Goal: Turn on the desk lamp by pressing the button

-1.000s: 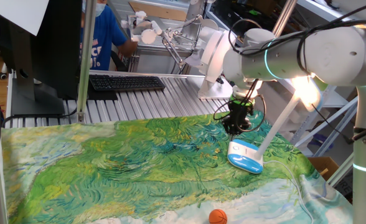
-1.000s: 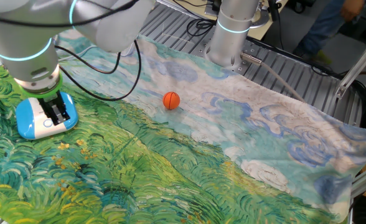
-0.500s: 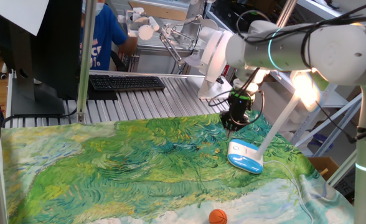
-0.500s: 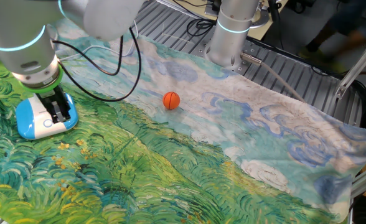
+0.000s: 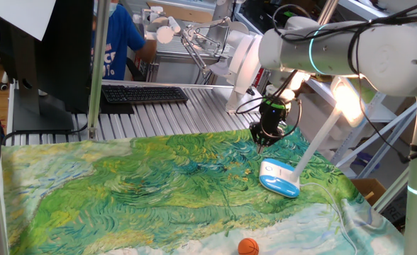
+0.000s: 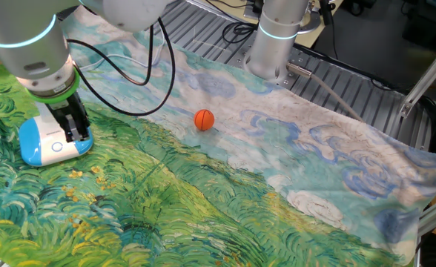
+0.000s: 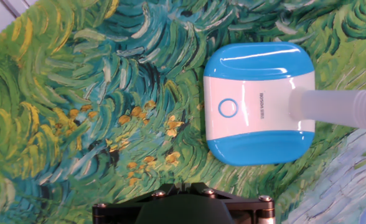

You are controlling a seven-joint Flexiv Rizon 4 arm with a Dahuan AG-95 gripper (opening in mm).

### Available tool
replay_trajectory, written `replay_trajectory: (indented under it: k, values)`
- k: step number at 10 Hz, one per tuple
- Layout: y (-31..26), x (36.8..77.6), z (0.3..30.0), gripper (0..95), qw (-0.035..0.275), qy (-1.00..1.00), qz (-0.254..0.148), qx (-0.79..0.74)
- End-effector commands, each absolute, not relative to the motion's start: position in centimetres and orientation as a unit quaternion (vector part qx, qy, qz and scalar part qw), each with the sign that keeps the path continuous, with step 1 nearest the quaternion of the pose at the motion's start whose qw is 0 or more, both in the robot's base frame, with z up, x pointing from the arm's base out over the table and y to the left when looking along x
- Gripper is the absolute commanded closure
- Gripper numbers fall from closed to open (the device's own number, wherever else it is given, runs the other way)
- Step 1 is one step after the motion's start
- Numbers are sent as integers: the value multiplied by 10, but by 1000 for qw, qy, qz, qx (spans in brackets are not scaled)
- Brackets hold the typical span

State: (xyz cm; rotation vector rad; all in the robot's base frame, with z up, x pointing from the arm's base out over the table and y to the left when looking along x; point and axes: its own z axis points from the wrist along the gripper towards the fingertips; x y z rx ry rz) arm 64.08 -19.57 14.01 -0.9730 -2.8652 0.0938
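The desk lamp stands on the painted cloth: its white base rimmed in blue [image 5: 279, 178] carries a slanted white stem [image 5: 320, 138] up to a glowing head [image 5: 347, 99]. The base also shows in the other fixed view [image 6: 51, 144] and in the hand view [image 7: 258, 102], where the round button [image 7: 228, 108] is ringed in blue. My gripper [image 5: 264, 138] hangs above the base's far edge, clear of it. In the other fixed view the gripper [image 6: 76, 132] has its fingers together and holds nothing. The hand view shows the gripper's closed fingers too.
An orange ball [image 5: 248, 246] lies near the cloth's front edge, also seen in the other fixed view [image 6: 204, 119]. A keyboard [image 5: 143, 93] and a monitor sit on the slatted table behind. The arm's base [image 6: 277, 44] stands at the cloth's edge. A person [image 5: 116, 42] is behind.
My gripper has risen from just above the lamp's base and shifted slightly toward the far side. The lamp head glows in all frames that show it.
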Motion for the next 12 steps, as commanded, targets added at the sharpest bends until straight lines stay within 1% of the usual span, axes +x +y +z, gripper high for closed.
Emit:
replay_trajectory:
  k: [1, 5, 9, 12]
  values:
    - [-193, 637, 144, 950, 61, -947, 34, -314]
    - [-192, 637, 146, 950, 59, -950, 37, -303]
    - [-192, 636, 148, 950, 68, -950, 38, -303]
    - [-195, 625, 166, 950, 73, -948, 43, -306]
